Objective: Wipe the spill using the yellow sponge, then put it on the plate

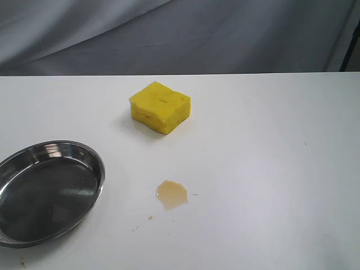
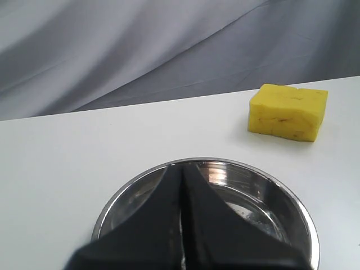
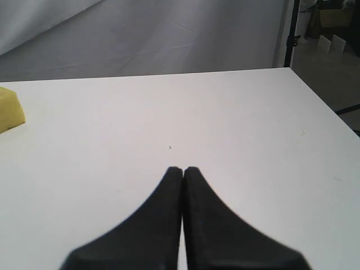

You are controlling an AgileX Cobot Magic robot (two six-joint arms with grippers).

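- Exterior view: white table, grey cloth hanging behind it.
- Yellow sponge sits flat on the table near the far edge, a notch in its top, nothing touching it.
- Spill, a small amber puddle, lies at approx. 6 o'clock from the sponge, well apart from it.
- A few brown specks are scattered at approx. 7 o'clock from the puddle.
- Steel plate rests at 9 o'clock from the spill, near the table's front-left corner and partly cut by the frame; the dish is shiny, w/ nothing in it. Sponge is at approx. 2 o'clock from the plate.
- Left wrist view: left gripper, black fingers pressed together tip to tip, pinching nothing.
- The plate shows directly behind and below the fingertips, rim ringing them; height above it can't be told.
- The sponge stands farther out on the table, off to one side, faint brown stains on its side face.
- Right wrist view: right gripper, fingers likewise pressed together, nothing between them, over bare table.
- One corner of the sponge shows at the frame edge, well apart from the fingertips.
- A dark stand rises past the table's far corner.
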